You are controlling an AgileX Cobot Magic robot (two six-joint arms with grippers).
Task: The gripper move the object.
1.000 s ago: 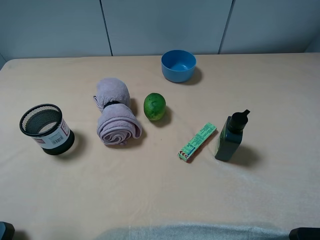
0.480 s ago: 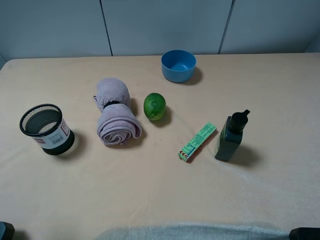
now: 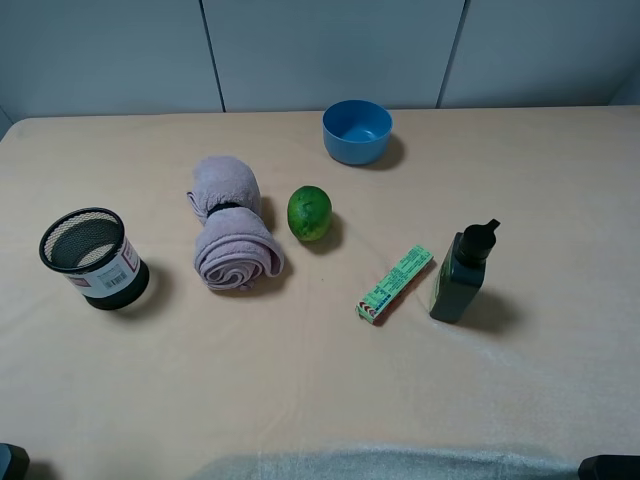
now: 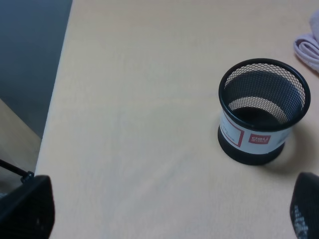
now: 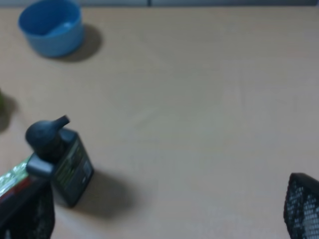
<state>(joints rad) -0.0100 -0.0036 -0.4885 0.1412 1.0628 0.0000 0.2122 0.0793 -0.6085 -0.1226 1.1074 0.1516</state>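
Note:
A black mesh pen cup point(image 3: 93, 257) stands at the left of the table; it also shows in the left wrist view point(image 4: 260, 110). A rolled lilac towel point(image 3: 232, 223), a green fruit point(image 3: 309, 212), a blue bowl point(image 3: 357, 131), a green flat packet point(image 3: 395, 284) and a dark bottle point(image 3: 462, 272) stand across the middle. The bottle point(image 5: 61, 161) and the bowl point(image 5: 51, 27) also show in the right wrist view. My left gripper point(image 4: 164, 219) is open and empty, back from the pen cup. My right gripper point(image 5: 164, 214) is open and empty, back from the bottle.
The table point(image 3: 320, 390) is covered with a beige cloth. Its left edge point(image 4: 57, 84) shows in the left wrist view, with a drop beyond it. A grey wall stands behind the table. Both arms sit at the near corners.

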